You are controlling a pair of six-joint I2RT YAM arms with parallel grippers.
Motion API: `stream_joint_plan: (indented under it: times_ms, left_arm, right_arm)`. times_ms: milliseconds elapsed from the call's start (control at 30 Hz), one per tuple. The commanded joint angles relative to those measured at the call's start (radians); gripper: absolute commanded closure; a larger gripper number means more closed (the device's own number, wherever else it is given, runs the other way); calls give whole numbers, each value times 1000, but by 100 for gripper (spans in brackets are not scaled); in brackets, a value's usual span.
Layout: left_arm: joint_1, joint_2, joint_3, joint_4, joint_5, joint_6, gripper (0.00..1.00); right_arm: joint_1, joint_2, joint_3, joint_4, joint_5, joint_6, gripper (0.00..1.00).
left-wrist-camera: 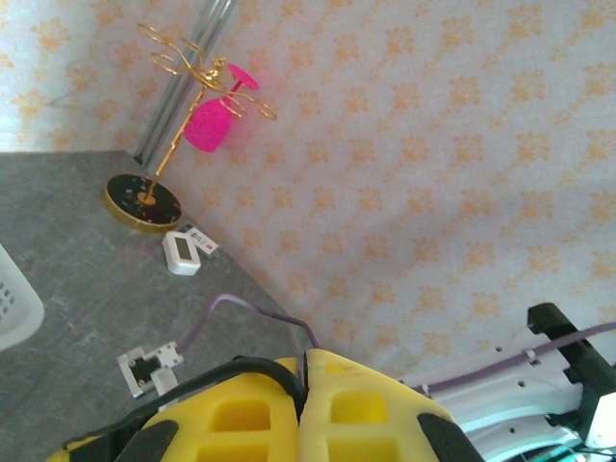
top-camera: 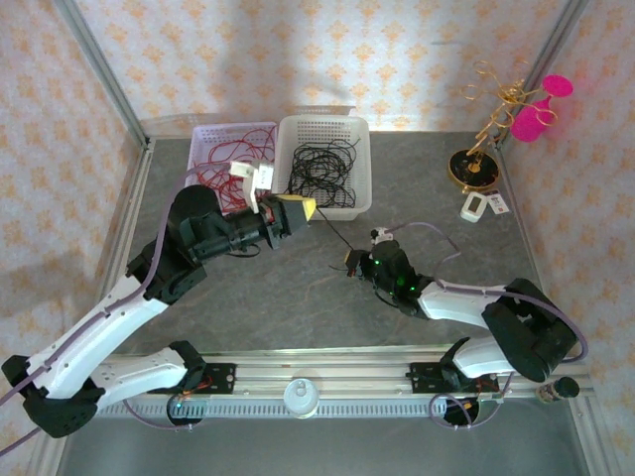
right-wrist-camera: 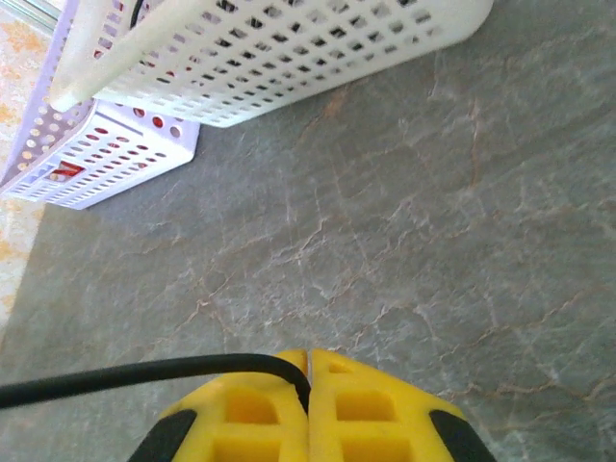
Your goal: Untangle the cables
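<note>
Over the table (right-wrist-camera: 433,241), right jaws (closed) pinch black cable (right-wrist-camera: 144,373).

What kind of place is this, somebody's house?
Probably a robot test booth, not a home: two robot arms are bolted to a rail along a grey table, metal posts frame wallpapered panels, and two plastic baskets hold red cables and black cables.
</note>
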State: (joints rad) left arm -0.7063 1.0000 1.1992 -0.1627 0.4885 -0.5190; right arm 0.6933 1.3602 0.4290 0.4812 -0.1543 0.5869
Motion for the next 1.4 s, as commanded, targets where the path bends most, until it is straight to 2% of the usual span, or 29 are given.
stream_joint_plan:
  times_ms: [0,167,433,600,733,833,967,1067,1167,1367]
  left_arm:
    - [2,-3,133,106,-34,83,100]
    - [5,56,221,105,-47,108,100]
    - [5,133,361,56,-103,134,100]
    - [6,171,443,13,-143,150,100]
    - [8,190,491,-12,-166,164,100]
    - [12,206,518,-34,-183,169,100]
    - [17,220,555,-66,-207,185,100]
    - [28,235,577,-86,-220,196,100]
    - [48,249,584,-92,-222,199,100]
    - [122,319,606,-80,-199,182,100]
  right_arm:
    - [-2,10,-35,-126,147,-106,96]
    - [22,-31,-32,-172,270,-213,92]
    - [38,-93,-44,-235,504,-278,97]
    - [48,-82,-48,-224,548,-297,97]
    - [93,-35,-18,-235,652,-302,96]
    - [98,1,2,-247,705,-284,88]
    - [98,13,-1,-250,741,-254,73]
    - [99,-13,-15,-245,739,-243,67]
    - [98,-70,-29,-258,729,-227,60]
    - [75,-290,-68,-297,655,-205,53]
